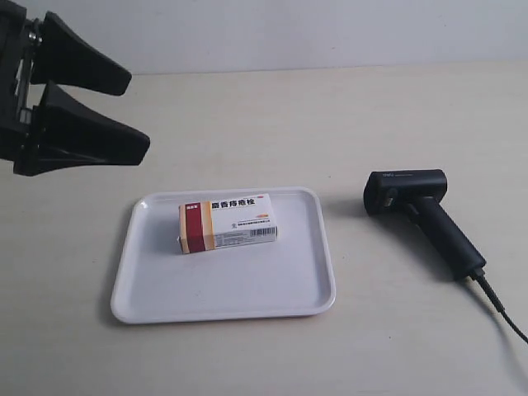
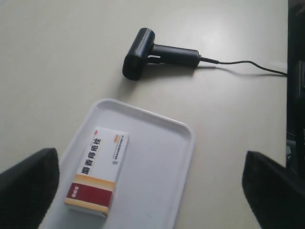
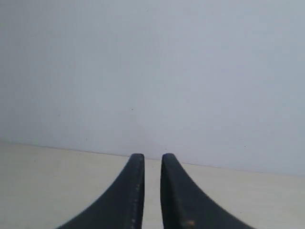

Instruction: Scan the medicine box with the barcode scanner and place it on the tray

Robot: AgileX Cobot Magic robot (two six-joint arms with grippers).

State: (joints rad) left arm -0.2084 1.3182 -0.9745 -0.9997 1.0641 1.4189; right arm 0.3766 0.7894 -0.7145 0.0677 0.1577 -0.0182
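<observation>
The medicine box (image 1: 228,222) lies flat on the white tray (image 1: 247,290), its dark red and orange band toward the exterior view's left and a barcode on its front side. In the left wrist view the medicine box (image 2: 97,171) rests on the tray (image 2: 159,157). My left gripper (image 1: 138,115) hangs wide open and empty above the table, left of the tray and apart from it; in its own view the left gripper (image 2: 152,191) spans the tray. The barcode scanner (image 1: 421,214) lies on the table right of the tray, also seen as the barcode scanner (image 2: 157,52). My right gripper (image 3: 152,160) is shut on nothing, facing the wall.
The scanner's black cable (image 1: 503,309) trails off toward the front right corner. A pale wall (image 1: 313,33) bounds the table's far edge. A dark upright shape (image 2: 296,86) stands at the edge of the left wrist view.
</observation>
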